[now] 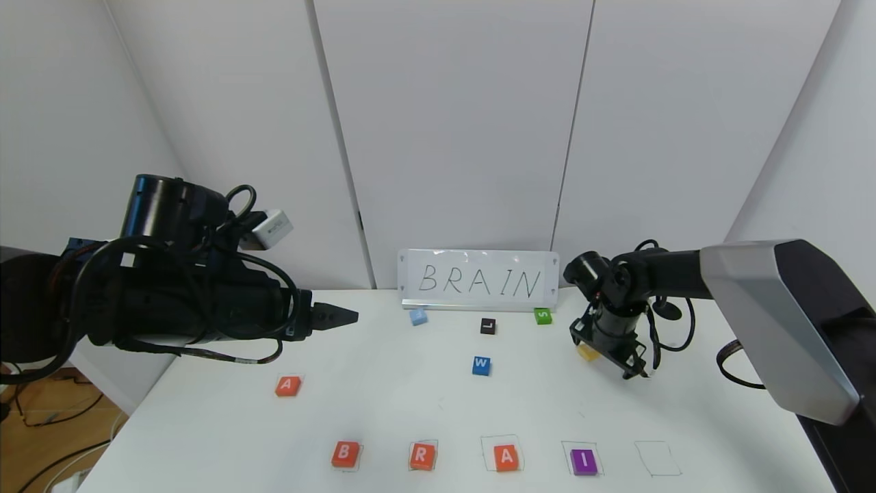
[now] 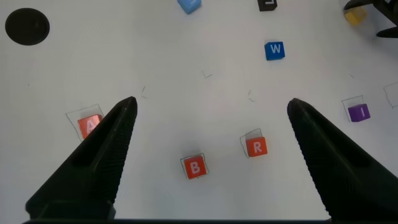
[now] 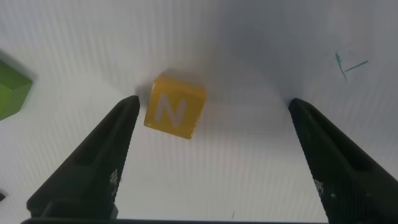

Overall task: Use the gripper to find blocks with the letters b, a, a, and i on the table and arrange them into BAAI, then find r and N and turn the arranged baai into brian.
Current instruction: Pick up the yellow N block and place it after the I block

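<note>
On the white table point(image 1: 410, 404), the front row reads orange B point(image 1: 345, 454), orange r point(image 1: 422, 456), orange A point(image 1: 506, 457), purple I point(image 1: 584, 461), each in a pencilled square. A second orange A point(image 1: 288, 386) lies apart at the left. The yellow N point(image 1: 587, 352) lies at the back right. My right gripper point(image 1: 611, 357) hovers open over it; in the right wrist view the N point(image 3: 174, 107) sits close to one finger of the gripper point(image 3: 213, 104), untouched. My left gripper point(image 1: 335, 317) is open and empty, raised at the left; its wrist view point(image 2: 211, 104) shows B point(image 2: 194, 167) and r point(image 2: 256, 147) below.
An empty pencilled square point(image 1: 657, 457) lies right of the I. A blue W tile point(image 1: 481, 365), black L tile point(image 1: 487, 326), green S tile point(image 1: 543, 315) and light-blue tile point(image 1: 418, 316) lie at the back. A BRAIN sign point(image 1: 479, 281) stands against the wall.
</note>
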Robot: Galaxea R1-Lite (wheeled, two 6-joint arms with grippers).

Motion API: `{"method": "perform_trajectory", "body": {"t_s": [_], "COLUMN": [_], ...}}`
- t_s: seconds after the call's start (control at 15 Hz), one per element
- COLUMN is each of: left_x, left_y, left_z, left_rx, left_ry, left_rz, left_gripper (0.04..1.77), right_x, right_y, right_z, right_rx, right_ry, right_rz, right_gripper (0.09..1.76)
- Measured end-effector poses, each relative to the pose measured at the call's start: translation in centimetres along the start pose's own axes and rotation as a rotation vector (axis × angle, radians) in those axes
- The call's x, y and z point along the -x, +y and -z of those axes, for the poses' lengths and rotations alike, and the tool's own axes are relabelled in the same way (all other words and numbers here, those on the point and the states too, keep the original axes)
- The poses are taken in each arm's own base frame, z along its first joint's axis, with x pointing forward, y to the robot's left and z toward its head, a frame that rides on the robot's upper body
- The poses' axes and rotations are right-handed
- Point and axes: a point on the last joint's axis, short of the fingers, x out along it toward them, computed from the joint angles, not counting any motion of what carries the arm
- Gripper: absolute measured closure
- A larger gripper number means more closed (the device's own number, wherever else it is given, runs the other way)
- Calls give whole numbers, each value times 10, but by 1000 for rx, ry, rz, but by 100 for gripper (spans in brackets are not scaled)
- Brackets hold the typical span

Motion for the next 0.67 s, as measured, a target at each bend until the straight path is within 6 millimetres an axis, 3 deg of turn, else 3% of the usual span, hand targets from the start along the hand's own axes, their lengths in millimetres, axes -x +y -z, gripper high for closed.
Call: {"method": "perform_trajectory", "body": {"t_s": [0.33,0.4,0.67], "left_x": [0,0,0], "left_y": [0,0,0], "left_z": [0,0,0], "left_rx": [0,0,0], "left_ry": [0,0,0], "left_rz": [0,0,0], "left_gripper": [9,9,9], "right_x": [-3,-3,-4], "right_y": [0,0,0], "right_z": [0,0,2], "right_rx": [3,2,11], "right_ry": [-3,-3,-1], "right_rz": [7,8,9], "right_gripper": [14,21,79]}}
